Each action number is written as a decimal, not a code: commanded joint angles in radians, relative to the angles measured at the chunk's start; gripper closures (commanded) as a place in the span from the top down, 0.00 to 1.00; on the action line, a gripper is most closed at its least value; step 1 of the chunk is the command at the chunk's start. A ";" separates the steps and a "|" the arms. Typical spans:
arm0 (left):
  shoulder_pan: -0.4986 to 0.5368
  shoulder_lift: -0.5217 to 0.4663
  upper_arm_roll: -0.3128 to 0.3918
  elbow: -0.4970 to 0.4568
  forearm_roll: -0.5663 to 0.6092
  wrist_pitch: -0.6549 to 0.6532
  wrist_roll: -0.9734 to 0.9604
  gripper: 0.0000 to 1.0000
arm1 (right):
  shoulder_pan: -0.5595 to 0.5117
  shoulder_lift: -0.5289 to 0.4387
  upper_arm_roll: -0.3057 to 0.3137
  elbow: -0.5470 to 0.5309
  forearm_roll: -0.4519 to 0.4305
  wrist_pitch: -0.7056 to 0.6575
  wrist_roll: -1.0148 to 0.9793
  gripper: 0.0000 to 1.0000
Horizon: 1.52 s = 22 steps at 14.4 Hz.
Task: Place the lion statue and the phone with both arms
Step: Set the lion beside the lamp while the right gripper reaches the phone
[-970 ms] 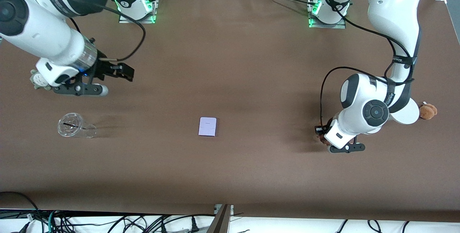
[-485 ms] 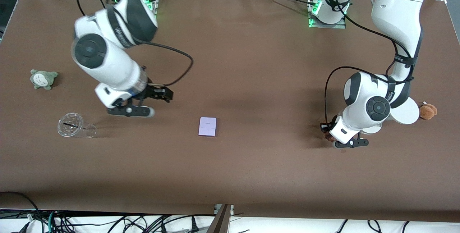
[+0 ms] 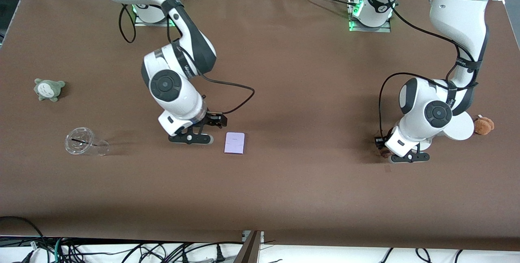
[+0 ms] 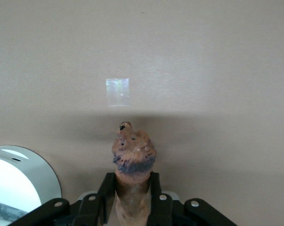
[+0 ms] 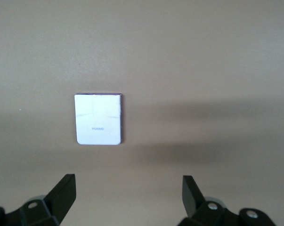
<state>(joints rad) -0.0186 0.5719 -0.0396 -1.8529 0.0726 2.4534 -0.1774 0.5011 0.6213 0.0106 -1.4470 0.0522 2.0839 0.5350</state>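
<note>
The lion statue [image 4: 132, 157], orange-brown with a darker mane band, is pinched between the black fingers [image 4: 105, 195] of my left gripper [image 4: 131, 190], which is shut on its body. That gripper [image 3: 406, 158] hangs low over bare table beside a white round stand. The phone [image 3: 235, 143], a flat pale lavender rectangle, lies near the table's middle. My right gripper [image 3: 191, 138] hovers just beside it, toward the right arm's end. In the right wrist view the phone [image 5: 98, 118] lies ahead of the open right gripper [image 5: 127, 190], with nothing between its fingertips.
A grey-green plush [image 3: 49, 89] and a clear cup [image 3: 83, 143] standing upright are at the right arm's end. A white round stand [image 3: 461, 130] and a brown plush [image 3: 484, 125] sit by the left arm, the stand's disc [image 4: 17, 181] showing in the left wrist view.
My right arm has swung from the right arm's end of the table across to the phone, uncovering the grey-green plush. The left gripper with the lion statue has drifted toward the left arm's end.
</note>
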 commanded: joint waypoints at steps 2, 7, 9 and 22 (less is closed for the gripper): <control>0.028 -0.026 -0.013 -0.040 0.021 0.033 0.042 0.00 | 0.031 0.076 -0.011 0.036 0.001 0.080 0.048 1.00; 0.037 -0.020 -0.014 -0.037 0.009 0.030 0.085 1.00 | 0.051 0.150 -0.012 0.036 -0.015 0.183 0.048 1.00; 0.043 -0.020 -0.016 -0.031 0.007 0.027 0.085 1.00 | 0.053 0.170 -0.014 0.036 -0.017 0.206 0.048 1.00; 0.029 -0.314 -0.078 0.046 -0.019 -0.422 0.061 1.00 | 0.090 0.276 -0.018 0.037 -0.060 0.381 0.125 1.00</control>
<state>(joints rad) 0.0081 0.3430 -0.0932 -1.8277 0.0702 2.1663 -0.1146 0.5801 0.8661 0.0042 -1.4379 0.0102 2.4281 0.6326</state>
